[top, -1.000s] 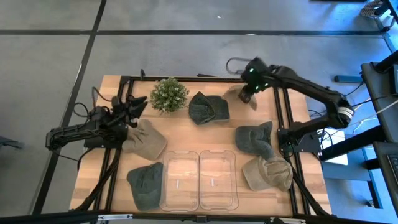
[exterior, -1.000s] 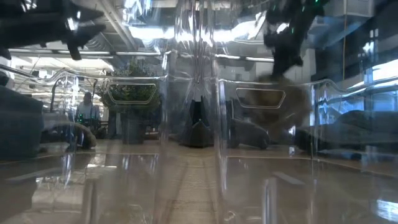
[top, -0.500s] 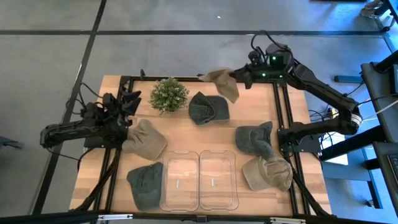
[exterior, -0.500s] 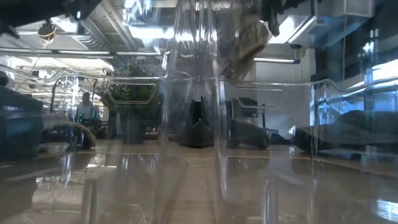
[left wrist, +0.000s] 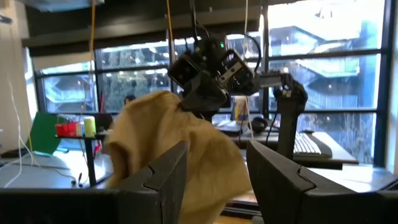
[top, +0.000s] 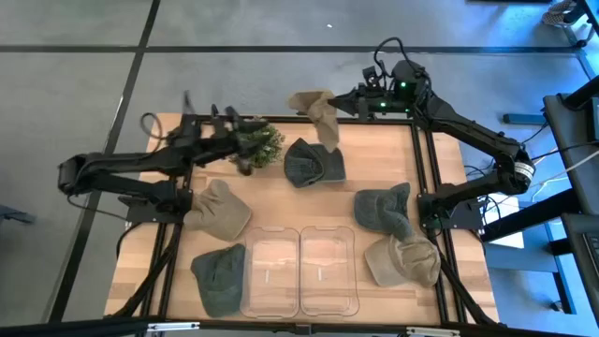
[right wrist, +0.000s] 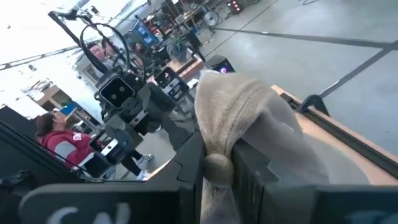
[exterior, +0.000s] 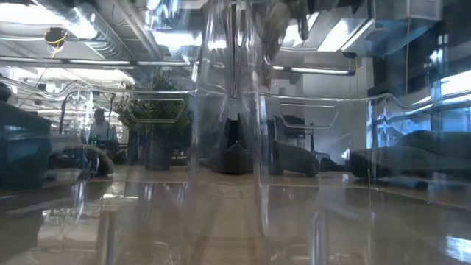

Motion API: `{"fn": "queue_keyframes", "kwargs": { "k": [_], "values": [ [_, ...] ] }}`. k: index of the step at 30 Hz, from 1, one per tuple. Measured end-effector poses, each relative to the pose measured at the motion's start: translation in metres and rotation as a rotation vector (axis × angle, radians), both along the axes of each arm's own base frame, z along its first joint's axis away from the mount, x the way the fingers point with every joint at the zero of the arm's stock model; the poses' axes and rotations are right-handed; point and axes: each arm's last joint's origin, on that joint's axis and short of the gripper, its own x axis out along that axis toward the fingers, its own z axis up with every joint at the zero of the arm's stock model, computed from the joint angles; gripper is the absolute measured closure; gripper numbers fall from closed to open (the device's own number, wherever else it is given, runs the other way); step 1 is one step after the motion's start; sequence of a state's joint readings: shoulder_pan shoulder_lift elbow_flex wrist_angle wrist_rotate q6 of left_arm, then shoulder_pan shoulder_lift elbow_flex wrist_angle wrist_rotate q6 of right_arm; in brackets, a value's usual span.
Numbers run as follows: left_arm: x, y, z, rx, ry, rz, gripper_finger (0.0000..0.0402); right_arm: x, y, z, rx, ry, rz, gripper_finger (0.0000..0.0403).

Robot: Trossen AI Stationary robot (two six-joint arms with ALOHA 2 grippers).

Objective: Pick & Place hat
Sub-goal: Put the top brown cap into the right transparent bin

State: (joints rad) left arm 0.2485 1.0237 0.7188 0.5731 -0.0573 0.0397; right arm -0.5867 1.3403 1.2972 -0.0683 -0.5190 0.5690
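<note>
Two grippers near the plant (top: 262, 143): right jaws grip a tan hat (top: 315, 112), left open.

Tan hat (top: 316, 110) limp, crumpled, hanging in air above table's far edge, pinched by right gripper (top: 339, 101), near plant.
</note>
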Motion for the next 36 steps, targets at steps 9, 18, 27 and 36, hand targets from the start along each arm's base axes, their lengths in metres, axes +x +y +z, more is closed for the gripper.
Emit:
{"fn": "queue_keyframes", "kwargs": {
  "k": [9,18,27,36],
  "values": [
    [0.053,0.013,-0.005,-0.066,0.068,-0.017,0.0241,0.020,0.009,-0.012,-0.031,0.038,0.024,0.0343],
    [0.065,0.009,-0.010,-0.118,0.003,-0.027,0.0204,0.020,0.004,-0.005,-0.116,-0.008,-0.123,0.0343],
    [0.066,0.008,-0.013,-0.137,0.032,-0.032,0.0144,0.019,0.003,0.010,-0.175,-0.146,-0.171,0.0343],
    [0.066,0.008,-0.014,-0.089,0.054,0.017,0.0141,0.017,0.004,0.026,-0.185,-0.310,-0.179,0.0343]
  ]
}}
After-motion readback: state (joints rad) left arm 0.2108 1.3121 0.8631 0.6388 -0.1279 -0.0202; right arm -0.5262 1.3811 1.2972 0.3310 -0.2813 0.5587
